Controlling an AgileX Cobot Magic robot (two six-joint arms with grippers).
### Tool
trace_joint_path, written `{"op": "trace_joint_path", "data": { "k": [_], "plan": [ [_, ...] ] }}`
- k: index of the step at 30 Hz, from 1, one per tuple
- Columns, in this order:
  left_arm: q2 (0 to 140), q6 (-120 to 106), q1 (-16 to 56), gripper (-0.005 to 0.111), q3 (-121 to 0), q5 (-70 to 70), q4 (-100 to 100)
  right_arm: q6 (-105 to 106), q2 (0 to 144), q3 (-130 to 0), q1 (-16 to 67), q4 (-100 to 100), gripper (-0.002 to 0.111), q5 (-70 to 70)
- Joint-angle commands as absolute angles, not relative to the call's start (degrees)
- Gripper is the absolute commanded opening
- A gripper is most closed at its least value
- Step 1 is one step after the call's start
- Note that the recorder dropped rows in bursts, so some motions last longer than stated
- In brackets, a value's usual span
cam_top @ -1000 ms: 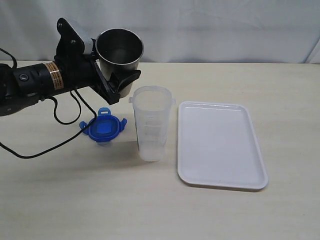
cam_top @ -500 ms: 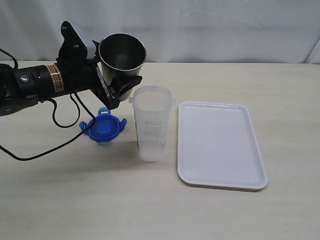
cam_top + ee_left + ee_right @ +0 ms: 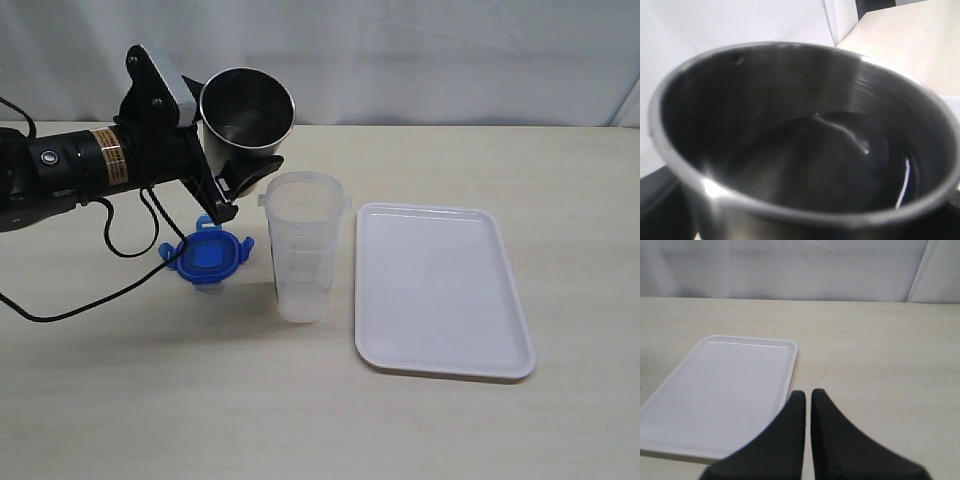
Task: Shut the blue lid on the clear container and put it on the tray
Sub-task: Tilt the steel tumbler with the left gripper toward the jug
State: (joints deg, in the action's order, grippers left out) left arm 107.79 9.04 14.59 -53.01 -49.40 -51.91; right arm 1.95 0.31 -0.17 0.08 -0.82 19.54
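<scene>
**Steel cup held over the open canister; lid and tray lie on either side**

The clear container stands upright near the middle of the table. Its long axis is vertical and its open mouth faces up. It is translucent and slightly tapered, with faint printed marks on its side, and it looks empty.

The blue lid lies flat just beside the container, toward the table's left edge and apart from it, with its flaps splayed outward. The tray, white and bare, lies on the container's other side, its long axis running from the far edge to the near edge.

The left gripper clamps the steel cup, jaws wide around its wall. The cup is tilted above the container's left rim. Its dark inside shows a glint, but whether it holds liquid cannot be told.

The right gripper hangs over the table beside the tray, with its fingers pressed together.
</scene>
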Motion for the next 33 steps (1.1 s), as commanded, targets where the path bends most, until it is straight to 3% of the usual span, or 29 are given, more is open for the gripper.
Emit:
{"op": "trace_joint_path", "data": {
  "k": [1,33],
  "plan": [
    [106.7,7.1,14.7,0.0,-54.1,-53.1,-50.5,1.6,0.0,0.0,0.1,-1.0,0.004,19.6],
    [106.7,-0.3,14.7,0.0,-54.1,-52.9,-50.0,1.6,0.0,0.0,0.1,-1.0,0.004,19.6]
  ]
}}
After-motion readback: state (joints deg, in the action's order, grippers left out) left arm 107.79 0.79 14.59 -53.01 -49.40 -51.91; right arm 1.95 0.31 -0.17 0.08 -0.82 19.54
